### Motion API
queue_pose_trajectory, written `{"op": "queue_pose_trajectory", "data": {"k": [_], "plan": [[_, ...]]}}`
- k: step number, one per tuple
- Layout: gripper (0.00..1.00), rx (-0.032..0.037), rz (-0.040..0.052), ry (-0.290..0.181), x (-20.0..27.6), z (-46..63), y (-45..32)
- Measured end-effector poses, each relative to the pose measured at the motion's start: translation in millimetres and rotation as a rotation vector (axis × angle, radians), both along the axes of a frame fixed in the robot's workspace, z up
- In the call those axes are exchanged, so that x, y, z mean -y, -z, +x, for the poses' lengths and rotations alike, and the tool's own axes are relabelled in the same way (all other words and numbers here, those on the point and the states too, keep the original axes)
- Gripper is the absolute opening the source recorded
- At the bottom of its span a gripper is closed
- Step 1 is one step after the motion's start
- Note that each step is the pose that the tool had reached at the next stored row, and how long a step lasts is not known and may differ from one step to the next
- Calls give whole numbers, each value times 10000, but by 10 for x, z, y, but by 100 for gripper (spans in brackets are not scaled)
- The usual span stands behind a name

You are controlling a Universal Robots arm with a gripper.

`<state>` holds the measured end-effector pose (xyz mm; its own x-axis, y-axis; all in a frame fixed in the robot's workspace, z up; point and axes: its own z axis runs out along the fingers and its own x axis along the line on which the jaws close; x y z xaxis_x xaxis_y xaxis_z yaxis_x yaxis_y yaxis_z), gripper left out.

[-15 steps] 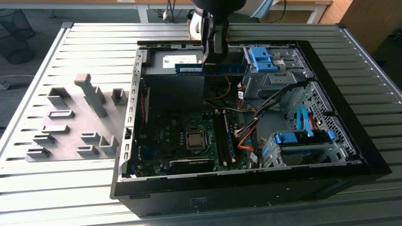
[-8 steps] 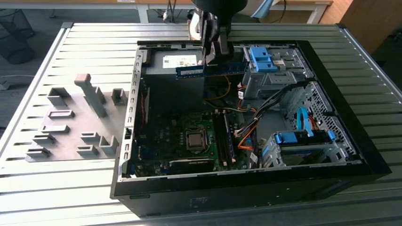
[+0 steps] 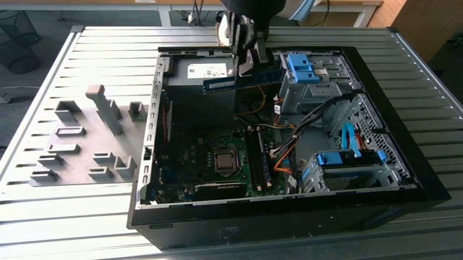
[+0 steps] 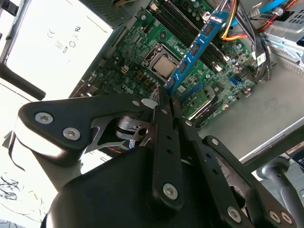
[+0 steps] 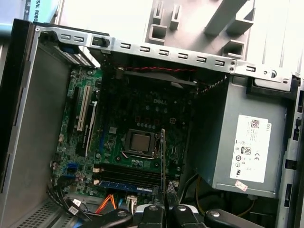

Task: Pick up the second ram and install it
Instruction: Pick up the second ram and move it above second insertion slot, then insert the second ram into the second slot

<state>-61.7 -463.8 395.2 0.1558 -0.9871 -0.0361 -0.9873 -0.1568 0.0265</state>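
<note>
My pincer (image 3: 250,66) is closed on the second ram (image 3: 220,84), pinching it; the board hangs in the air above the open computer case (image 3: 426,168), over the end holding the power supply (image 3: 194,69); the motherboard (image 5: 142,118) lies below, apart from it; the case rests on the slatted worktop (image 3: 94,216), beside the grey fixture blocks (image 3: 79,141).

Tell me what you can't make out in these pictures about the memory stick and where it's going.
- Second wrist view: the gripper covers the near end of the second ram.
- First wrist view: the second ram is seen edge-on, so its face is hidden.
- Exterior view: the memory slots are too small and dark to tell which are free.
- Exterior view: the arm is cut off by the top edge.
</note>
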Motion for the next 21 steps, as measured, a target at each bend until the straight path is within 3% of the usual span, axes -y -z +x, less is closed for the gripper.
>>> {"op": "queue_pose_trajectory", "data": {"k": [7,8,11,21], "plan": [[14,1,1,1,0,62,1],[14,1,1,9,0,154,1],[14,0,0,232,0,156,2],[14,1,1,234,0,161,2]]}}
